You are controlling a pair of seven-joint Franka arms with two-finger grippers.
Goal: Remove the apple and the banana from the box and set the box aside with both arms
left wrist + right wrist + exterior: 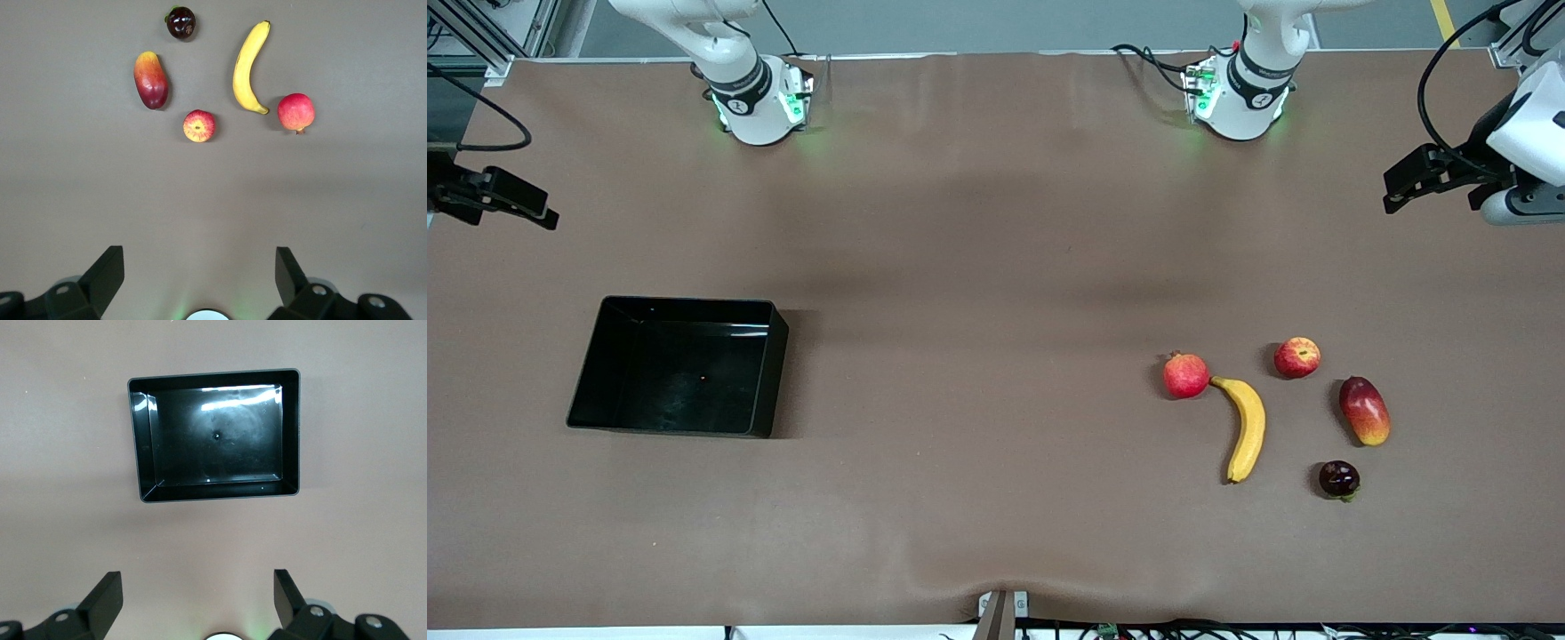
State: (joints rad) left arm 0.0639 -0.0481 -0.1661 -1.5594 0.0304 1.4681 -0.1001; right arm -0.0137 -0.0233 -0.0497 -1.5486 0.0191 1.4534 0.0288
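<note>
A yellow banana (1247,427) and a small red apple (1296,357) lie on the brown table toward the left arm's end. They also show in the left wrist view, the banana (245,67) and the apple (199,126). The black box (769,373) stands empty toward the right arm's end and shows in the right wrist view (220,495). My left gripper (1400,191) (200,257) is open and empty, high over the table's edge at the left arm's end. My right gripper (538,213) (198,580) is open and empty, high over the edge at the right arm's end.
A red pomegranate (1185,375) (295,111) lies close to the banana's tip. A red-and-yellow mango (1364,411) (151,80) lies beside the apple. A dark round fruit (1338,478) (181,22) lies nearer the front camera. Both arm bases stand along the back edge.
</note>
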